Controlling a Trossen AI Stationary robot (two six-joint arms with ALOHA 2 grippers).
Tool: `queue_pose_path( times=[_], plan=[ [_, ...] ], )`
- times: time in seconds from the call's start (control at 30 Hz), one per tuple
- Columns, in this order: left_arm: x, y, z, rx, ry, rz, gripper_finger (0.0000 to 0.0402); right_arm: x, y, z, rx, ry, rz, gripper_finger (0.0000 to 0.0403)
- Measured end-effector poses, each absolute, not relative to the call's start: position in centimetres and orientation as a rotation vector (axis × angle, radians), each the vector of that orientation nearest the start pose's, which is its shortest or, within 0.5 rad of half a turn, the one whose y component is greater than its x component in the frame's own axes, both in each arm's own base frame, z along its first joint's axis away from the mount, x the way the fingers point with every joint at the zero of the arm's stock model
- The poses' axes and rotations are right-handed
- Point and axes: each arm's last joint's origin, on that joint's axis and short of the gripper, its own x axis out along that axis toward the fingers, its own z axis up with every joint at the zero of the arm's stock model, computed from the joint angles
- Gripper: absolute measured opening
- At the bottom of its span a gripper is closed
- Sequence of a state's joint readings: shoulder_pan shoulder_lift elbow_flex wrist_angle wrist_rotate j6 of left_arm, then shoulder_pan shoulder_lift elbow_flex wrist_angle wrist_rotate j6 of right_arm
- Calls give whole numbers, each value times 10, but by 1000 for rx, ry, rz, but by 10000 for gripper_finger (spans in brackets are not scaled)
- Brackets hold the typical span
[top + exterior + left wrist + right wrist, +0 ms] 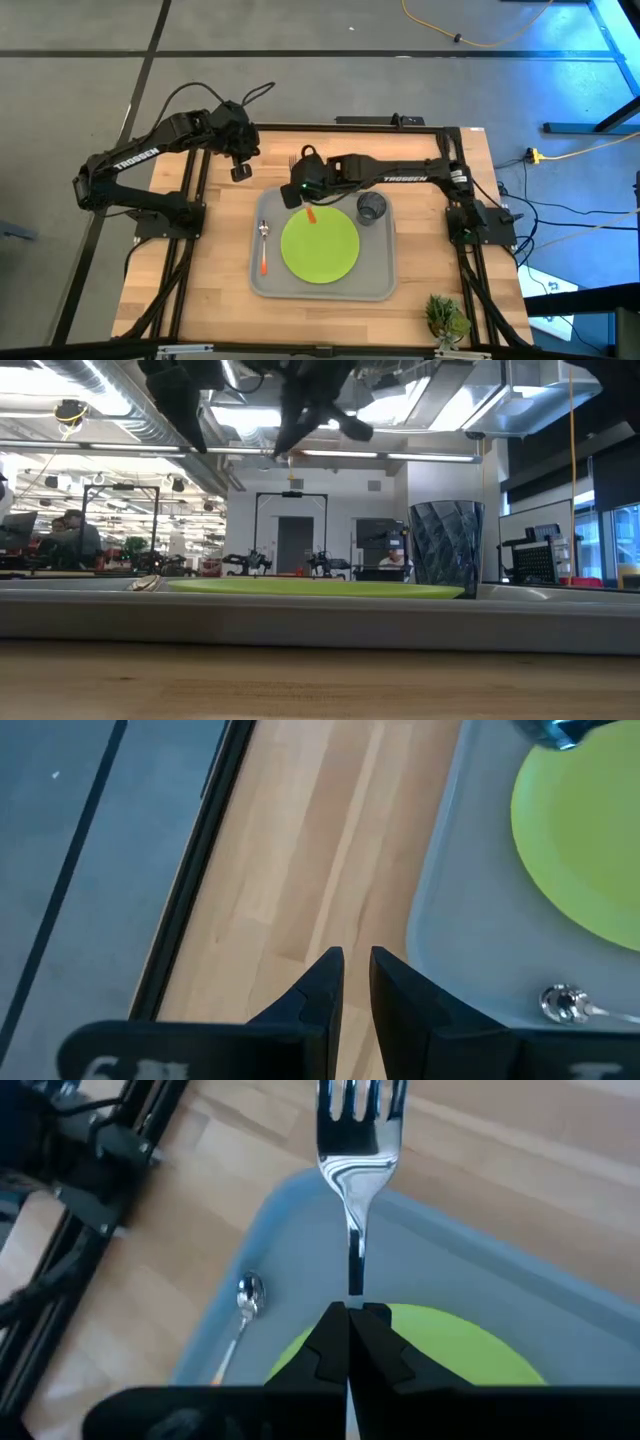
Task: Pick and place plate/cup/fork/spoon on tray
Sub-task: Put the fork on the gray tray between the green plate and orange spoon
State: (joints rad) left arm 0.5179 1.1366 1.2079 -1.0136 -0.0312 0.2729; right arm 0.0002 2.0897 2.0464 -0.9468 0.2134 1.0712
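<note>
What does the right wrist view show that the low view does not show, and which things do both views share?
Only the right wrist view shows the fork, held by its handle in the shut jaws of the right gripper, with its tines past the tray's corner over the wooden table.

Only the low view shows the cup, standing upright on the tray, and the room behind.

Both show the tray, the plate and the spoon lying in it.

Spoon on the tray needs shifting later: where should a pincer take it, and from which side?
Grip the spoon mid-handle, on the thin orange-red part, coming straight down from above. It lies flat on the tray floor beside the plate, the jaws closing across the narrow handle.
</note>
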Motion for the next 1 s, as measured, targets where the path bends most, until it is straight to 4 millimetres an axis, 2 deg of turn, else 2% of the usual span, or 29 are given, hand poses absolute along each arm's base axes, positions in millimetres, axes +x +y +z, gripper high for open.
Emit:
queue_pose_path(
  times=[0.23,0.47,0.7,1.0],
  plan=[
    [172,99,346,38,982,372,45,478,-6,273,985,702,-688,0],
    [164,96,347,37,997,370,45,495,1,247,1100,656,-708,0],
    [156,95,351,34,981,391,45,511,15,231,1183,587,-670,0],
    [154,97,350,22,997,402,45,515,30,218,1214,556,-704,0]
  ],
)
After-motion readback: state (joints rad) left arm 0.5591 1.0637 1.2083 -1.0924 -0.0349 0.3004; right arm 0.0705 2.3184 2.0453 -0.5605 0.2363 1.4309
